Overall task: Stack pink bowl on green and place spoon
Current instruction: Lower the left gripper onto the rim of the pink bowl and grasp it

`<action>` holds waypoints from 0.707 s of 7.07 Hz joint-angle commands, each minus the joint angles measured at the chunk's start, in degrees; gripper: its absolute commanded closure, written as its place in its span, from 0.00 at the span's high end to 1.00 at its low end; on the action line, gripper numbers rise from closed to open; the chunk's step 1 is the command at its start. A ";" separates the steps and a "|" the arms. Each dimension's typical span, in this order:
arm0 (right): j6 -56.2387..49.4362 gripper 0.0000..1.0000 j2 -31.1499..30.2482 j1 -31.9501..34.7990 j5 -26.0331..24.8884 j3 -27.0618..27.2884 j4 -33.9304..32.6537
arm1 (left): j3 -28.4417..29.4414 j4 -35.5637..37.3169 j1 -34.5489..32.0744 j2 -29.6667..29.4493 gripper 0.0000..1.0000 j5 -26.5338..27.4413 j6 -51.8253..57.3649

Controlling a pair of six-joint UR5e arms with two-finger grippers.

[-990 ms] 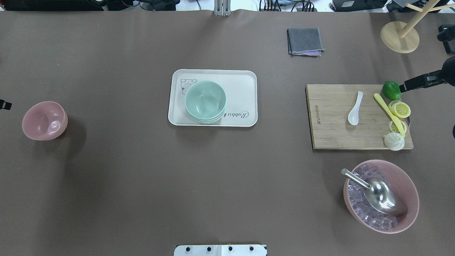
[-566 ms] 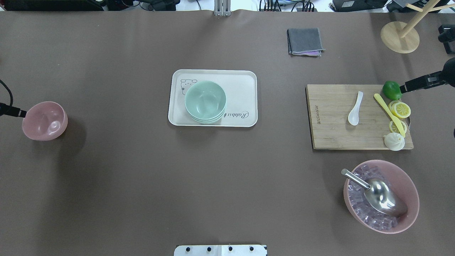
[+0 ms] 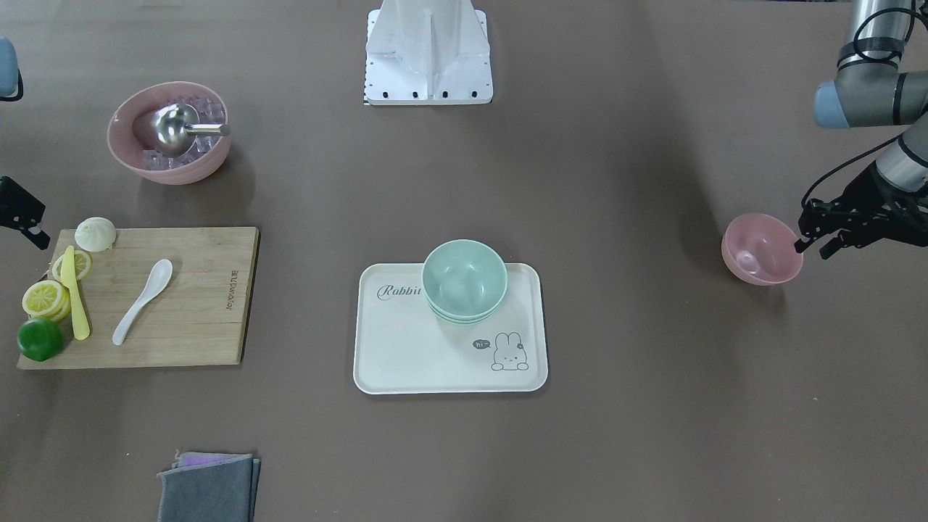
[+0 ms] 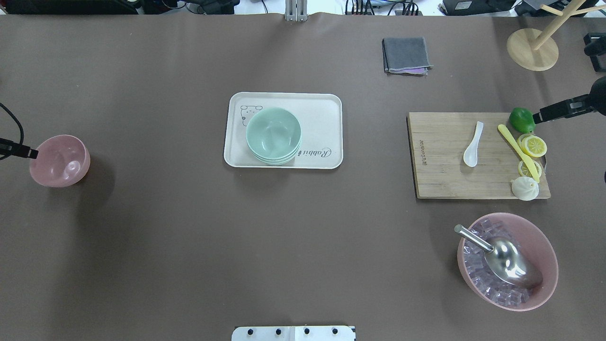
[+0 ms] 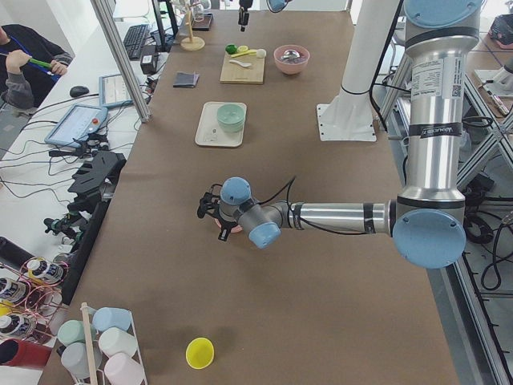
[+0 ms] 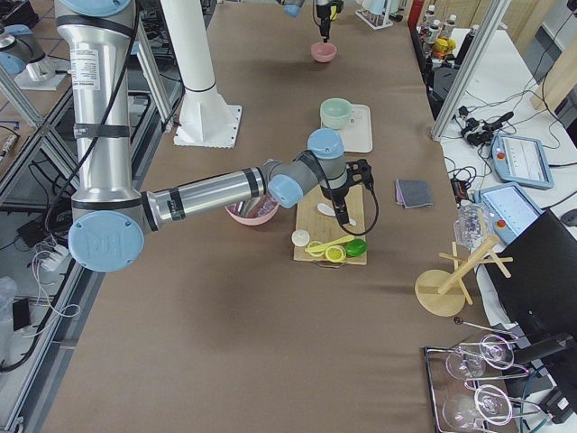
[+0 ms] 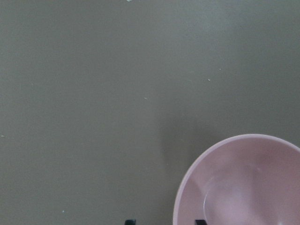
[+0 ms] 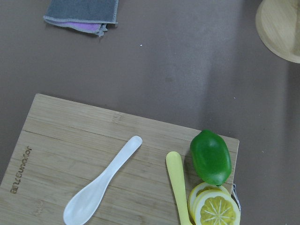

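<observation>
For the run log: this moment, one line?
left gripper: open, straddling pink bowl rim | right gripper: near lime | soup spoon: on cutting board | green bowls: on tray

— What fills the frame?
— Mostly brown table (image 7: 93, 70), with a few pale specks.
— And the pink bowl (image 7: 243, 187)?
— Lower right corner, cut off by the edges, hollow facing up.
— The left gripper (image 7: 165, 222)?
— Only two dark fingertips (image 7: 130, 221) at the bottom edge, set apart, the bowl's rim between them.
</observation>
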 commanded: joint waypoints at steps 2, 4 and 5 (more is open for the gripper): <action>0.00 1.00 -0.33 0.01 -0.36 -0.07 0.00 | 0.02 -0.02 0.83 -0.70 0.43 0.00 -1.64; 0.00 1.00 -0.33 0.01 -0.36 -0.07 0.00 | 0.19 -0.02 0.83 -0.96 0.26 0.00 -1.65; 0.00 1.00 -0.33 0.01 -0.36 -0.07 0.00 | 0.28 -0.02 0.83 -0.96 0.26 0.00 -1.65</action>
